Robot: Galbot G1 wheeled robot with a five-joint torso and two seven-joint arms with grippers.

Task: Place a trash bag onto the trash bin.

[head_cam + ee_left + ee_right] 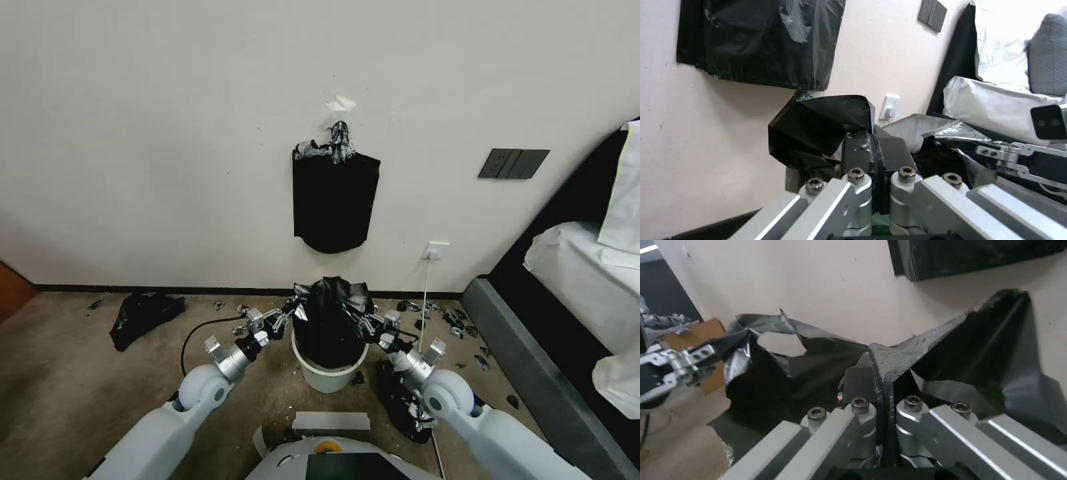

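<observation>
Mid-lining step: bag (331, 313) held over the bin (329, 377), bottom already inside. Left gripper (288, 315) and right gripper (355, 319) both pinching its rim on opposite sides. Next, probably: spread rim, pull down over bin's lip.

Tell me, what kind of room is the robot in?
Probably a bedroom. A bed with white bedding stands on the right, brown carpet covers the floor, and a wall switch panel and a socket sit on the plain wall.
</observation>
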